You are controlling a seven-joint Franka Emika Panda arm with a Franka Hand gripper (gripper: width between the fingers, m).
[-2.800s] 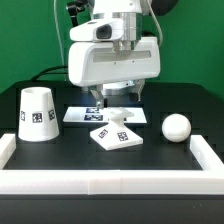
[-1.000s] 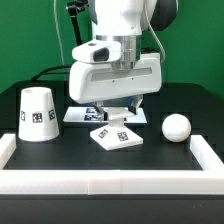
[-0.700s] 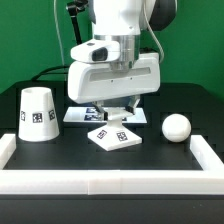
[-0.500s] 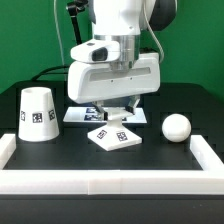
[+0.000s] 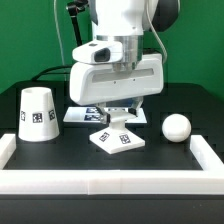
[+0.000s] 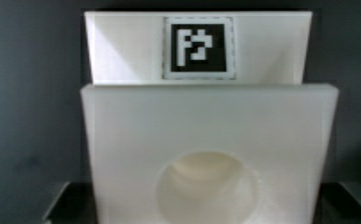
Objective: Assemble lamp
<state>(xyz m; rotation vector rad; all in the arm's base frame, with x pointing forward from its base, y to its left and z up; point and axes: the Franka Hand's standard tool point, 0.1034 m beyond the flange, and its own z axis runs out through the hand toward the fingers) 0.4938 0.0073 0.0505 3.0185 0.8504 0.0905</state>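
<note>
The lamp's flat square base (image 5: 119, 140) lies on the black table in front of the arm. My gripper (image 5: 118, 122) is down on it, with the jaws on either side of it and closed against its edges. In the wrist view the base (image 6: 209, 120) fills the picture, with its tag and round socket showing, and the gripper (image 6: 209, 208) straddles it. The cone-shaped shade (image 5: 37, 113) stands at the exterior view's left. The ball-shaped bulb (image 5: 176, 126) rests at the exterior view's right.
The marker board (image 5: 76, 114) lies flat behind the base, partly hidden by the arm. A white raised rim (image 5: 110, 181) borders the table's near edge and both sides.
The gripper came down onto the base and has stayed low. In the last half second the base shifted and turned slightly between the jaws. The shade and bulb have not moved.
</note>
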